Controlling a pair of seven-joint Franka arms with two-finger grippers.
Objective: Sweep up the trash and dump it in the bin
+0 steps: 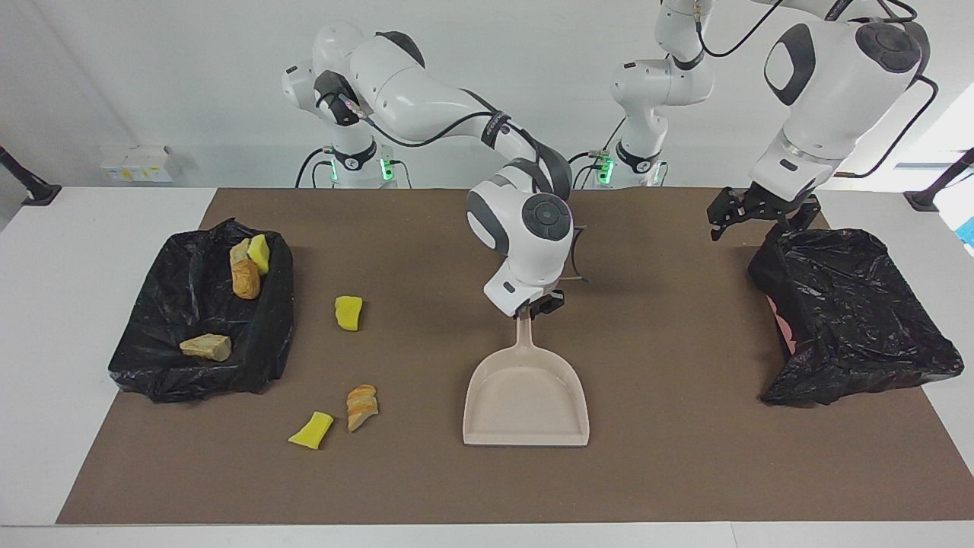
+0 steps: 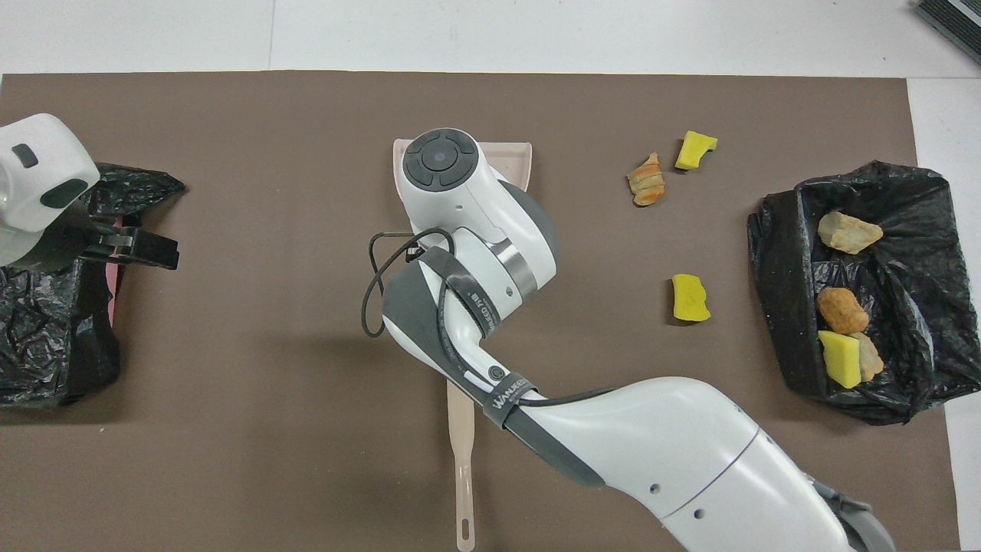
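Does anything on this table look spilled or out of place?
Yes. Three bits of trash lie loose on the brown mat beside the black-lined bin that already holds some: two yellow sponge chunks and a bread lump. The dustpan is empty.

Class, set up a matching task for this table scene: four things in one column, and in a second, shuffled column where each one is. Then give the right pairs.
Things
1. dustpan
2. right gripper
3. left gripper
4. yellow sponge piece with a bread lump beside it

Places
A. at the corner of the empty black-lined bin
B. flat on the brown mat, mid-table
C. on the mat, farther from the robots than the full bin
D. at the dustpan's handle

Pairs: 1-B, 2-D, 3-A, 4-C
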